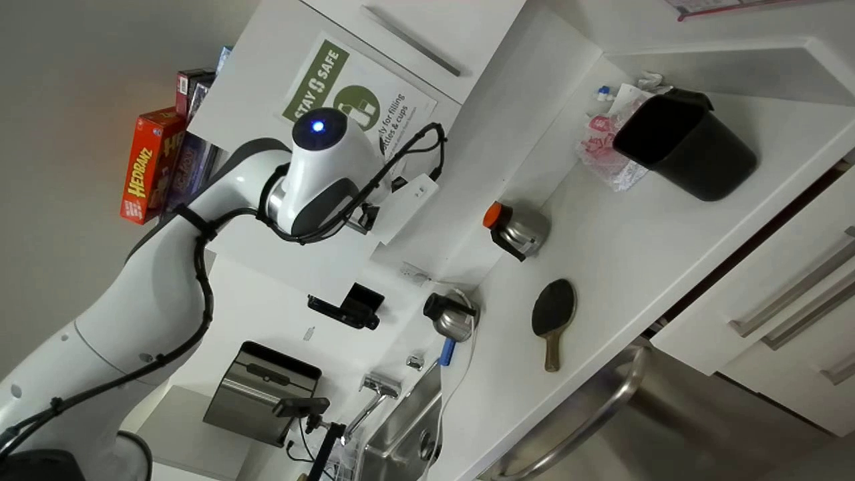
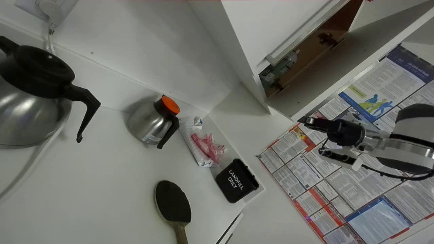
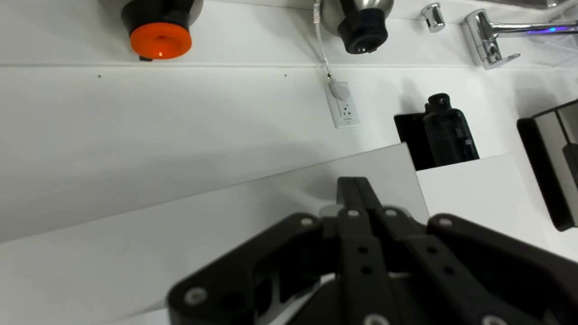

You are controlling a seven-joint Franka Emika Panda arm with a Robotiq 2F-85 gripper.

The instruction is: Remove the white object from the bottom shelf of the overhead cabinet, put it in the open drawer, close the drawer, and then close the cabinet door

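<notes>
The gripper (image 3: 354,180) is shut and empty, its black fingertips together against or close in front of a white panel near that panel's lower corner. In an exterior view the gripper (image 1: 364,219) is beside the cabinet door (image 1: 267,77) with green stickers; contact cannot be told. In an exterior view the gripper also shows (image 2: 303,121) near a white panel edge. The overhead cabinet (image 2: 310,56) shows a gap with brown interior, dark hinges and a bottle-like item. The drawer (image 1: 741,310) has a narrow dark gap along its top. The white object and bottom shelf are hidden.
On the counter (image 1: 614,247) stand a steel pot with orange lid (image 1: 524,230), another steel pot (image 1: 454,317), a paddle (image 1: 554,310), a crumpled bag (image 1: 608,147) and a black bin (image 1: 708,150). Game boxes (image 1: 157,160) sit above the cabinet. A soap dispenser (image 3: 449,131) hangs nearby.
</notes>
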